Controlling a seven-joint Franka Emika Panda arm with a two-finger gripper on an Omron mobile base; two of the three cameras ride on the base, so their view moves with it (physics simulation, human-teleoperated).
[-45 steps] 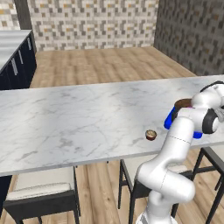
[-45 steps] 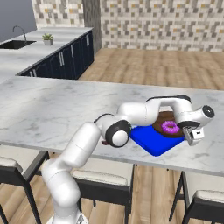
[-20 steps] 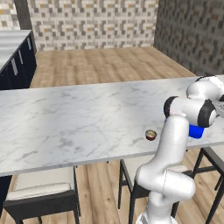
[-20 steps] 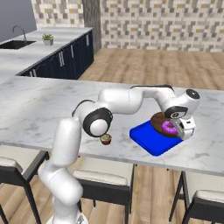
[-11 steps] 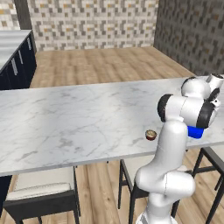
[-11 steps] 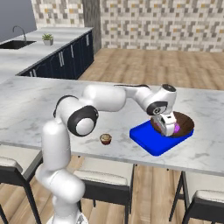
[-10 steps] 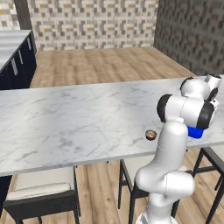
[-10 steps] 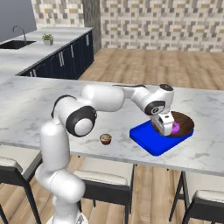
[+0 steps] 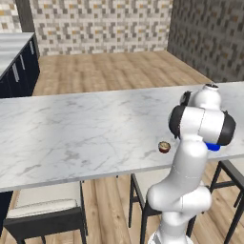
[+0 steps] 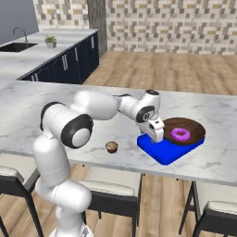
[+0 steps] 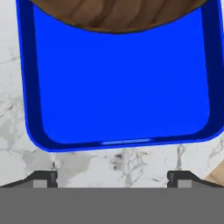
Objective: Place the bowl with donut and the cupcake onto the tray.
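Note:
The dark brown bowl (image 10: pixel 190 127) rests on the far half of the blue tray (image 10: pixel 163 152), and the pink-frosted donut (image 10: pixel 180 134) lies inside it. In the hand view the tray's (image 11: pixel 122 87) bare blue floor spreads below the bowl's rim (image 11: pixel 118 17). My gripper (image 10: pixel 156 133) hangs open and empty over the tray's near left edge; its fingertips (image 11: pixel 43 178) stand wide apart above the marble. The cupcake (image 10: pixel 111 147) stands alone on the counter, left of the tray and close to the front edge. In the left base view the cupcake (image 9: pixel 164 147) sits beside my arm, with a sliver of tray (image 9: pixel 213 147) behind it.
The marble counter (image 10: pixel 55 106) stretches wide to the left of the cupcake. Stools (image 10: pixel 109 190) are tucked under its front edge. A second counter with a sink and a small plant (image 10: pixel 50 41) runs along the far left wall.
My arm has swung from the tray's right side across the bowl to its left near edge. The gripper stayed open. Bowl, donut and cupcake have not moved.

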